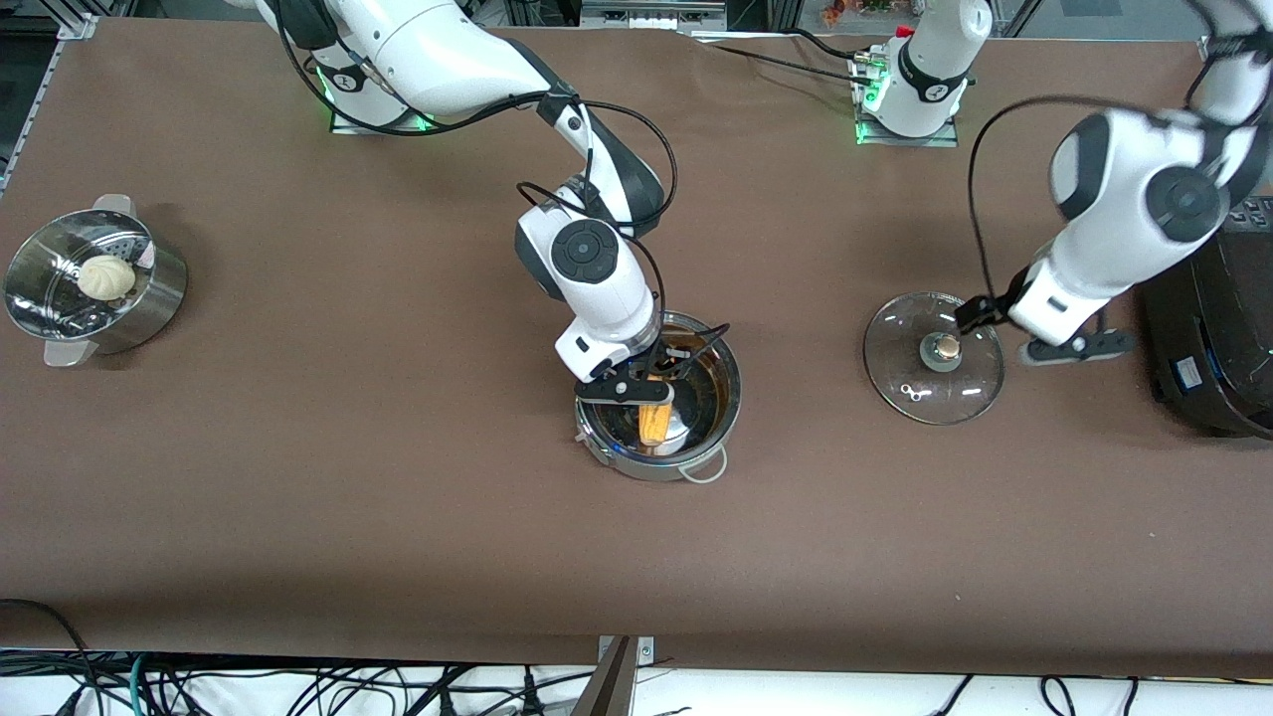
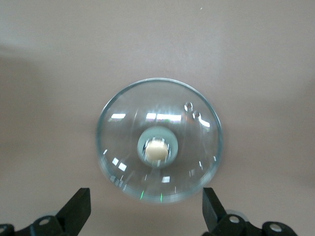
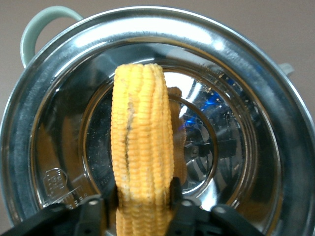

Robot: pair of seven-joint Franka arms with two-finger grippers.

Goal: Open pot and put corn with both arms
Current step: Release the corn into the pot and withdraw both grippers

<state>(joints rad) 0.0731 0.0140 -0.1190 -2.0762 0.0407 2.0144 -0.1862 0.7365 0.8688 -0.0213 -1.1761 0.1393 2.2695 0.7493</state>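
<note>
Releasing: corn (image 3: 142, 147) going into the open pot (image 1: 658, 398), near the table's middle.
Lid: clear glass lid (image 1: 933, 357) already off, lying flat on the table (image 1: 398, 497) toward the left arm's end, well apart from the pot, knob up.
Left gripper: left gripper (image 2: 145, 214) hangs over the lid's edge, fingers spread wide, holding nothing.
Right gripper: right gripper (image 3: 140, 214) sits low over the pot's mouth; its fingers flank the cob's near end, and whether they grip or have just let go I cannot tell.
Corn: cob inside the pot's rim, apparently leaning toward the shiny bottom.
Done: pot opened, lid parked, corn brought in.
Left: probably only freeing the cob and lifting the right arm out.
</note>
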